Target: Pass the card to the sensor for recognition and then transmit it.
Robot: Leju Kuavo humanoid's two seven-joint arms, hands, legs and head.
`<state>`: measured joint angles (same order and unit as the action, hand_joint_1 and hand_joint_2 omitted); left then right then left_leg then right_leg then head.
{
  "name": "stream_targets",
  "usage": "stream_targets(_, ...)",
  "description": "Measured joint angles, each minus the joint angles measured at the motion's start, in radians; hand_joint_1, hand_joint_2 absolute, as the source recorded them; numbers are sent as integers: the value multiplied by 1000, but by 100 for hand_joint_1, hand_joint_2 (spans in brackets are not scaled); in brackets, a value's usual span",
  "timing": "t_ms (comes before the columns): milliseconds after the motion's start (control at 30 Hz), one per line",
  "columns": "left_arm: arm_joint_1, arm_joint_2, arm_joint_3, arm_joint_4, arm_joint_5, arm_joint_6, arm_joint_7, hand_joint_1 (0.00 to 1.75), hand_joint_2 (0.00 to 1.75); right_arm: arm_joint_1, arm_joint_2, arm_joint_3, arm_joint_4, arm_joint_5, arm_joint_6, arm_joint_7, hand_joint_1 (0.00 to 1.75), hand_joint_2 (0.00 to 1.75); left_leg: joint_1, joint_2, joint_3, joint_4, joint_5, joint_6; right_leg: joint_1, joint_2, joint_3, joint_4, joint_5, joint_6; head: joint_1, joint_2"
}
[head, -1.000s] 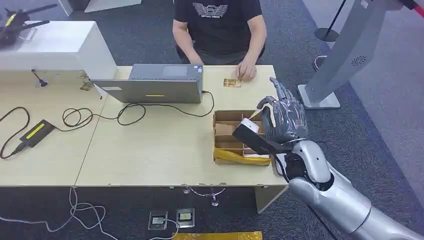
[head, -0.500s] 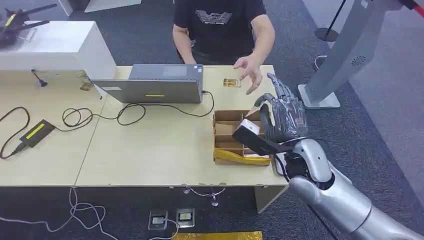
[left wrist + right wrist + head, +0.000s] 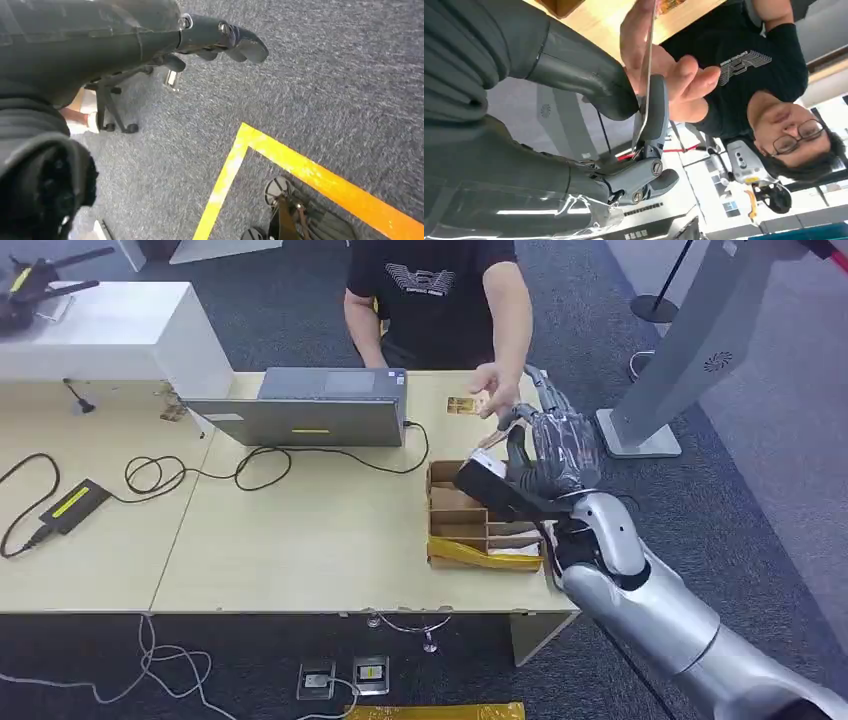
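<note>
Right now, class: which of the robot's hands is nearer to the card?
Right. The right hand pinches the card between thumb and finger, at the person's hand. The left hand hangs over the carpet floor.

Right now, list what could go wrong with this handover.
1. The right hand pinches the card by its edge between thumb and a finger; if the person's hand pulls before release, the card could bend or slip.
2. A dropped card would likely fall into the cardboard box just below.
3. The two hands are very close, so fingers might get nipped.
</note>
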<state>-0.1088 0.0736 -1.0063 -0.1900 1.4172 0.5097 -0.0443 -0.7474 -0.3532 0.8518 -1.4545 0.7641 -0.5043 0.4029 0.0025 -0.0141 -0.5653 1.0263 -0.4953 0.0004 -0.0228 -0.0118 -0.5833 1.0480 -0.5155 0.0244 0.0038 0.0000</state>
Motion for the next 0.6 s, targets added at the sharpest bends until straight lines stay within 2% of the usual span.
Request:
stream_targets(300, -11, -4, 0, 0, -11, 1, 13, 0, 0, -2, 6, -2, 48, 8, 3, 20, 175, 175, 0, 0, 0, 0, 0, 0, 0, 0, 0, 0, 0, 0, 0, 0)
stream_targets(333, -12, -5, -1, 0, -11, 2, 14, 0, 0, -2, 7, -2, 58, 11, 5, 22, 143, 175, 0, 0, 0, 0, 0, 0, 0, 0, 0, 0, 0, 0, 0, 0)
stream_targets(367, -13, -6, -1, 0, -11, 2, 14, 0, 0, -2, 7, -2, 64, 13, 5, 24, 33, 175, 0, 0, 0, 0, 0, 0, 0, 0, 0, 0, 0, 0, 0, 0)
stream_targets(400, -13, -6, -1, 0, -11, 2, 14, 0, 0, -2, 7, -2, 69, 16, 5, 24, 0, 175, 0, 0, 0, 0, 0, 0, 0, 0, 0, 0, 0, 0, 0, 0)
stream_targets(600, -13, -8, -1, 0, -12, 0, 14, 0, 0, 1, 13, -2, 95, 25, 6, 34, 0, 175, 0, 0, 0, 0, 0, 0, 0, 0, 0, 0, 0, 0, 0, 0)
